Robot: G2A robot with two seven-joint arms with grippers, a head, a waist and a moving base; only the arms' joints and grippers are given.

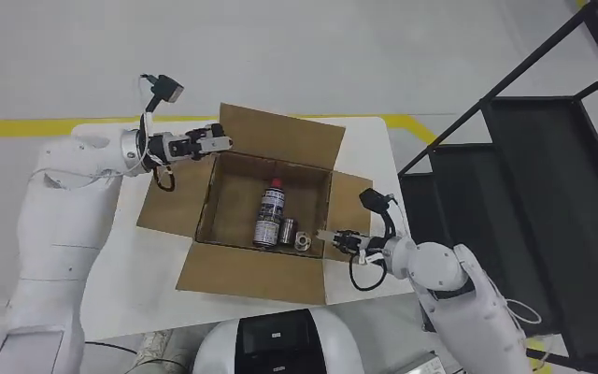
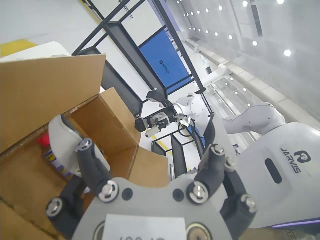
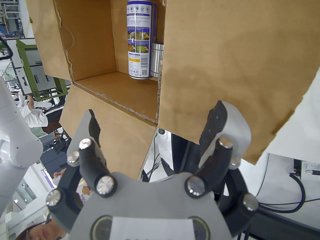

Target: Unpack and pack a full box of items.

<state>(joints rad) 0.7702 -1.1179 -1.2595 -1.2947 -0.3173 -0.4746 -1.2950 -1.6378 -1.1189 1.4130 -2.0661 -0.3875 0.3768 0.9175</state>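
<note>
Nearest on the white desk [image 1: 140, 271], at the right near corner of the open cardboard box [image 1: 252, 271], is the right pincer [image 1: 327, 237]. It points left toward the box's inside. In its own wrist view, the right pincer [image 3: 155, 116] is released, with the fingers spread wide and nothing between them. One finger sits close above the box's right flap, though contact cannot be judged.

The box [image 3: 95, 38] stands in the middle of the desk with all four flaps folded outward. Inside, a spray can [image 1: 271, 217] lies lengthwise on the floor near the centre, its base toward the near wall and its red cap toward the far wall. Just right of the base lie two small metal cylinders, one [image 1: 288, 230] beside the can and the other [image 1: 305, 240] farther right. The right wrist view shows the spray can [image 3: 141, 38] with one cylinder [image 3: 157, 59] close against its lower end.

Farther off, the left pincer [image 1: 224, 142] hovers at the far left corner of the box, pointing right. In the left wrist view, the left pincer [image 2: 135, 126] is also released, fingers wide apart and holding nothing.

Black stairs [image 1: 495, 168] rise to the right of the desk. A yellow floor line [image 1: 56, 126] runs beyond the desk's far edge.
</note>
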